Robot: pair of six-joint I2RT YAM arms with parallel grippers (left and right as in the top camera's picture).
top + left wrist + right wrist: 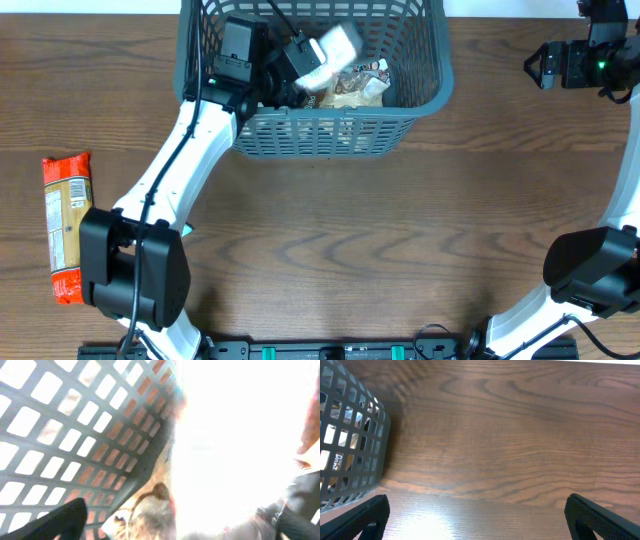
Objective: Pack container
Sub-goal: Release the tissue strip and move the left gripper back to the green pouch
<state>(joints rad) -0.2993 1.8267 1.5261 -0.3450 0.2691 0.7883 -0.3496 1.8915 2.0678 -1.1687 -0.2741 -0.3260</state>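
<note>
The container (330, 135) is a dark grey lattice basket at the table's far middle. Its wall also shows in the left wrist view (75, 435) and in the right wrist view (350, 440). My left gripper (300, 60) is inside it, over the floor. A blurred white packet (338, 45) is right at its jaws, seen as a glaring white shape (235, 435). The left gripper's jaws (175, 517) are spread wide, with a gap between the left finger and the packet. Brown and white snack packets (355, 85) lie on the basket floor. My right gripper (537, 65) is open and empty, right of the basket.
An orange and red packet (66, 225) lies lengthwise on the wooden table at the far left. The right gripper (477, 510) hovers over bare wood (510, 435) beside the basket's right wall.
</note>
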